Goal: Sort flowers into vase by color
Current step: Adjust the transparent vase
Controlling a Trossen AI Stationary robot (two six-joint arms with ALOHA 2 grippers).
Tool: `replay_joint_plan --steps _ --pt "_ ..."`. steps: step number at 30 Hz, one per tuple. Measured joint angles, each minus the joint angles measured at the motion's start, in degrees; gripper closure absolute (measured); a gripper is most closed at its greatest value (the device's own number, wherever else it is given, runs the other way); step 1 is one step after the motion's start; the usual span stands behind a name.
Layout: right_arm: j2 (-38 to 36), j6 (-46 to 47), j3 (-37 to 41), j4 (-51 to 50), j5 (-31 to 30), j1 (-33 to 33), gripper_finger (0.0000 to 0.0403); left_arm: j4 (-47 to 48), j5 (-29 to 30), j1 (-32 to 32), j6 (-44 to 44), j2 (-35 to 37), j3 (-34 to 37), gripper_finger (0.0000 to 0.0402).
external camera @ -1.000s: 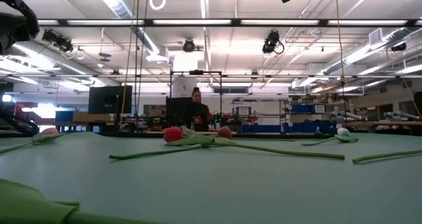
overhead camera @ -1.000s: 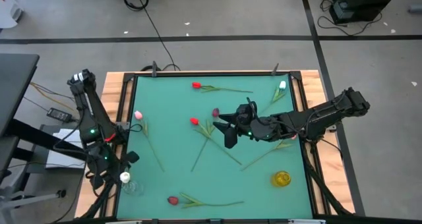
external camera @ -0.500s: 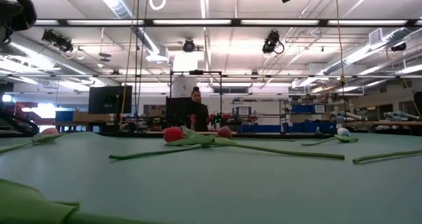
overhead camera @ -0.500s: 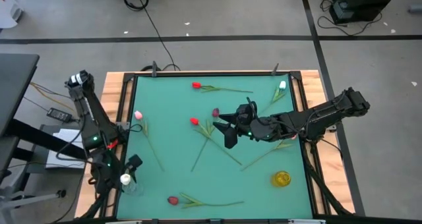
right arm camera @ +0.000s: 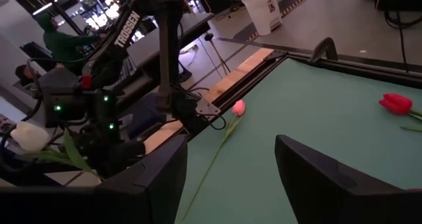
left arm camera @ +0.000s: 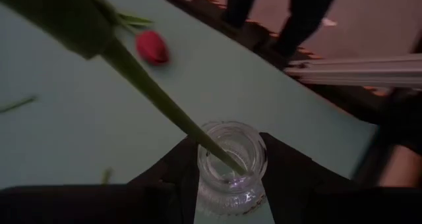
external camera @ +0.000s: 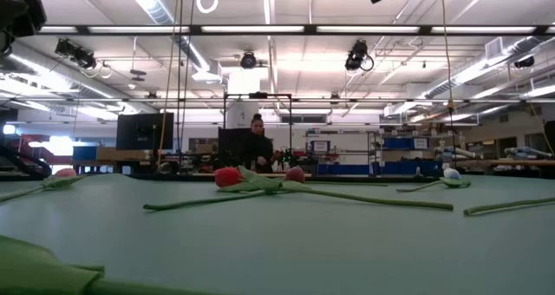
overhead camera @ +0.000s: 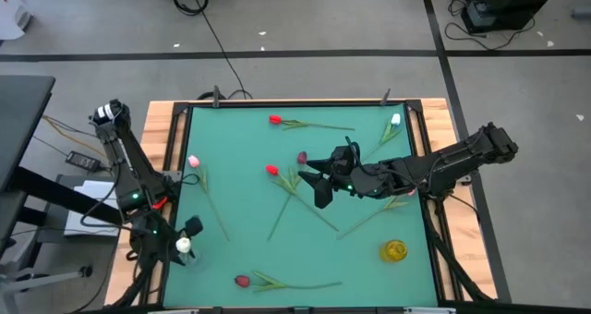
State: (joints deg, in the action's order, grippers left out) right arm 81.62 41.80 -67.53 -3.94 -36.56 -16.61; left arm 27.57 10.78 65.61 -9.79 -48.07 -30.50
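Observation:
A clear glass vase (left arm camera: 232, 165) stands at the mat's near left corner. A white tulip (overhead camera: 183, 246) stands in it, its stem (left arm camera: 165, 102) running down into the mouth. My left gripper (left arm camera: 231, 184) is open, one finger on either side of the vase. Loose flowers lie flat on the green mat: pink (overhead camera: 193, 162), two red (overhead camera: 275, 120) (overhead camera: 271, 170), maroon (overhead camera: 302, 157), white (overhead camera: 395, 120) and a red one (overhead camera: 242, 281) near the front. My right gripper (overhead camera: 319, 180) hangs open above the mat's middle, holding nothing. My left gripper comes slanting down from the table's left side. Its two fingers (left arm camera: 178, 171) flank the vase's neck (left arm camera: 204, 159). I cannot tell whether they touch the glass. They are clear of the stem.
A small yellow vase (overhead camera: 394, 250) stands at the near right. A raised black frame (overhead camera: 175, 129) borders the mat. The right arm (overhead camera: 434, 166) reaches in from the right edge. In the low view a person (external camera: 257, 143) stands far behind the table.
My left gripper has moved a little toward the table's near edge and down beside the clear vase. The white tulip's head has shifted slightly toward the right. The right arm has kept still.

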Motion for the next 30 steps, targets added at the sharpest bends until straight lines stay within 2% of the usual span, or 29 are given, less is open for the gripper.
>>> replay_joint_plan --steps 8,12,17,21,30 --pt "0.0 0.0 0.0 0.0 0.2 -0.2 0.0165 -1.0 6.7 -3.6 0.4 0.0 0.0 0.025" --pt "0.0 0.0 0.0 0.0 0.4 -0.2 0.0165 -1.6 6.0 -6.6 -2.7 0.0 0.0 0.025" --pt "0.0 0.0 0.0 0.0 0.6 -0.3 0.0165 -2.1 0.6 -9.3 -7.8 0.0 0.0 0.0249" --pt "0.0 -1.4 0.0 0.0 0.6 -0.5 0.0165 -1.7 0.5 -9.5 -11.0 0.0 0.0 0.0244" --pt "0.0 -5.5 0.0 -0.1 2.7 -0.5 0.0141 -2.1 0.9 -9.5 -11.7 0.0 -0.7 0.0167"
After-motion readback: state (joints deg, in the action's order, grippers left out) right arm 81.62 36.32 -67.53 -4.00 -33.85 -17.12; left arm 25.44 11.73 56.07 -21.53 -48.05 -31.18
